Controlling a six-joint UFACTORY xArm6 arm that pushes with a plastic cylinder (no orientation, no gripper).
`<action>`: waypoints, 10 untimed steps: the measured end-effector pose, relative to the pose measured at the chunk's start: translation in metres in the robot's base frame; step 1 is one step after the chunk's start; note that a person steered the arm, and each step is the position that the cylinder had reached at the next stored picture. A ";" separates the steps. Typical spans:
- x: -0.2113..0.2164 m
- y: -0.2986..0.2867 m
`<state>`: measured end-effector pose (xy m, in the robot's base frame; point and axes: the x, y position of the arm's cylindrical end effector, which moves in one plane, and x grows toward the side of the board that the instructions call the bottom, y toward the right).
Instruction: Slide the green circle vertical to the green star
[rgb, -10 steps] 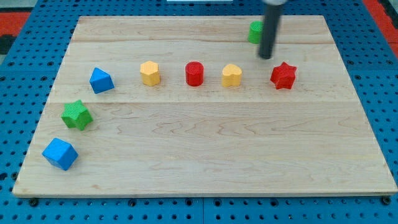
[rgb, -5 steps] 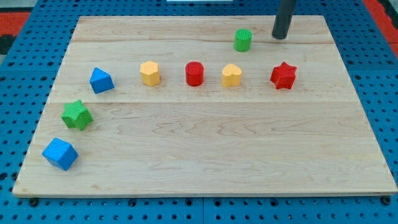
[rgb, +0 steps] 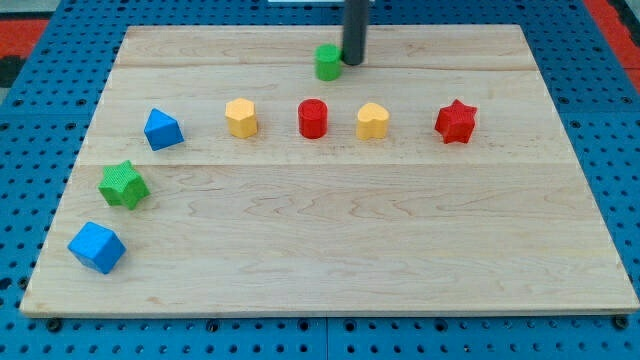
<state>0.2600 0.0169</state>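
The green circle (rgb: 327, 62), a small cylinder, stands near the top of the wooden board (rgb: 330, 250), a little right of centre. My tip (rgb: 352, 63) touches its right side. The green star (rgb: 123, 184) lies far off at the view's left edge, below and left of the circle.
A row crosses the board below the circle: blue block (rgb: 162, 129), yellow block (rgb: 241, 117), red cylinder (rgb: 313, 118), yellow heart (rgb: 373, 120), red star (rgb: 456, 121). A blue cube (rgb: 96, 247) sits at the bottom left. Blue pegboard surrounds the board.
My tip has swung from the right of the green circle and pushed it left along the top of the board. The other blocks have not moved.
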 end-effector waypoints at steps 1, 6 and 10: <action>0.011 -0.105; 0.055 -0.171; 0.126 -0.183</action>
<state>0.3855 -0.1657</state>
